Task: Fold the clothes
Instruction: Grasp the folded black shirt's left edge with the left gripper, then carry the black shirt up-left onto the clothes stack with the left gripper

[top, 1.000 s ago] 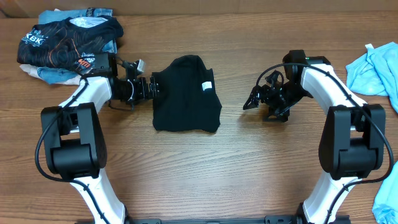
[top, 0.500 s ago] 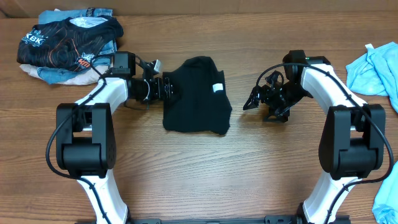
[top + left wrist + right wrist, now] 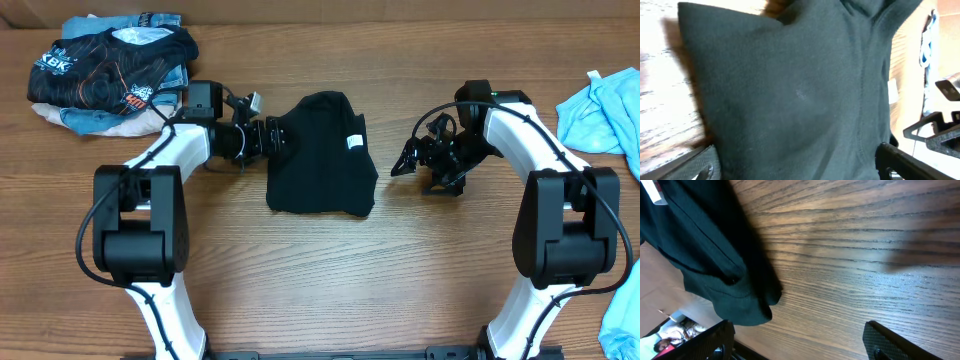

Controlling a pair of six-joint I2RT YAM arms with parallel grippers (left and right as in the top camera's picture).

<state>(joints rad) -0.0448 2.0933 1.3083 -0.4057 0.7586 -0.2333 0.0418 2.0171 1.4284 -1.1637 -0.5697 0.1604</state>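
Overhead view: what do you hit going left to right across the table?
Pile of clothes topped by a black shirt with orange-and-white print → plain black soft-fabric T-shirt → right arm's black pincer → light-blue crumpled cloth.

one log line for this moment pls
left gripper: open, at black T-shirt edge | right gripper: open, clear of shirt | white tag: showing

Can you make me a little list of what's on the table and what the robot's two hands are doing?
shirt: black shirt lying mid-table, white tag showing
left hand: left hand at the shirt's left edge, fingers apart, cloth between them
right hand: right hand open over bare wood beside the shirt, not touching it
other clothes: printed pile beyond the left arm; blue cloth by the right arm
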